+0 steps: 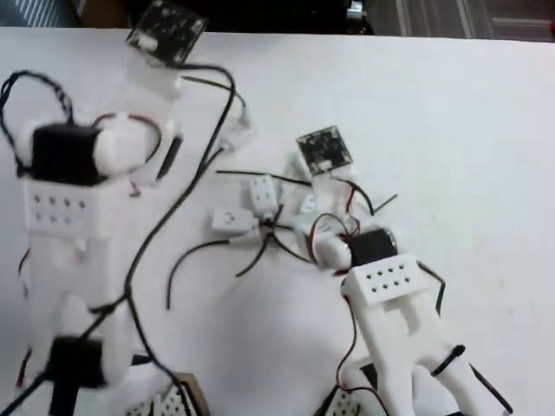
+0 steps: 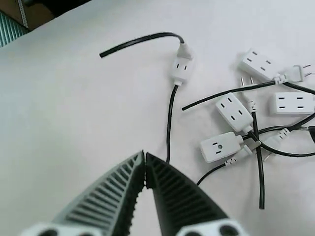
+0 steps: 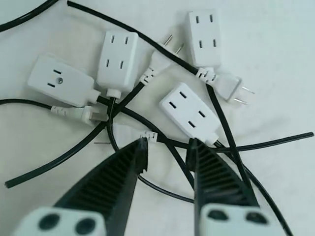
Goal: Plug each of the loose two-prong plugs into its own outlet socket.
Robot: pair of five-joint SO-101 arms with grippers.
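The left gripper [image 2: 144,168] is clenched empty above the desk [image 2: 74,108], the right gripper [image 3: 167,150] released over tangled plugs [image 3: 230,88] and outlet sockets [image 3: 189,110].

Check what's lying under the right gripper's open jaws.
Beneath the right gripper, crossing black cords and a loose plug by one jaw. The jaws cover where those cords run on.

White outlet sockets [image 3: 189,109], white two-prong plugs [image 3: 227,87], every one trailing glossy black cords [image 2: 170,118] over a plain white table [image 1: 486,130]. And the left gripper [image 2: 144,164] shows ribbed grey and near-black, while the right gripper [image 3: 167,150] is ribbed black with white bases.
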